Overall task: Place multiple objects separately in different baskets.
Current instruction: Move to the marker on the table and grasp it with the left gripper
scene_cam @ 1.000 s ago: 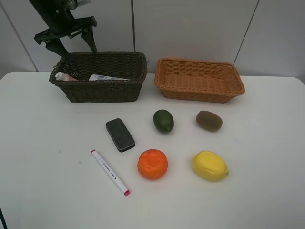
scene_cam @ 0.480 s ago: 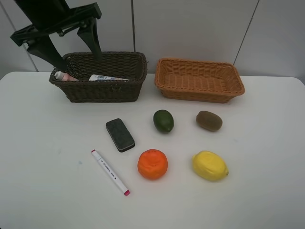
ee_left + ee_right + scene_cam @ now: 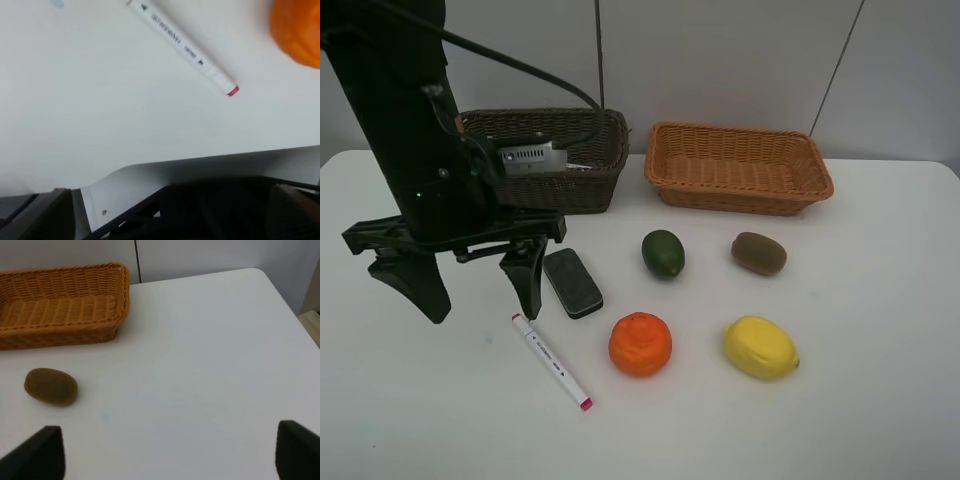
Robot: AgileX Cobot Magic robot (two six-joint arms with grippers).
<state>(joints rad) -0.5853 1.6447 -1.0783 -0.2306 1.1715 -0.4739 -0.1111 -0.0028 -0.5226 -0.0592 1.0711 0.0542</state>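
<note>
The left claw [image 3: 478, 298] hung above the table [image 3: 880, 420] with its two fingers spread wide and nothing between them. From the high view, one finger looked to be just beside the eraser [image 3: 572, 282] and near one end of the marker [image 3: 551, 361]. That placing read as a line-up for one of those two, likely bound for the dark basket [image 3: 590, 188] behind the arm.

The orange [image 3: 640, 343], lemon [image 3: 761, 346], green fruit [image 3: 663, 253] and kiwi [image 3: 758, 253] lay apart on the table in front of the tan basket [image 3: 740, 192], which held nothing, presumably the fruit's place.

The left arm sloped steeply from the rear left, its wrist bent so the claw pointed down. The right claw [image 3: 170, 452] was likewise wide apart and empty, over bare table near the kiwi.
</note>
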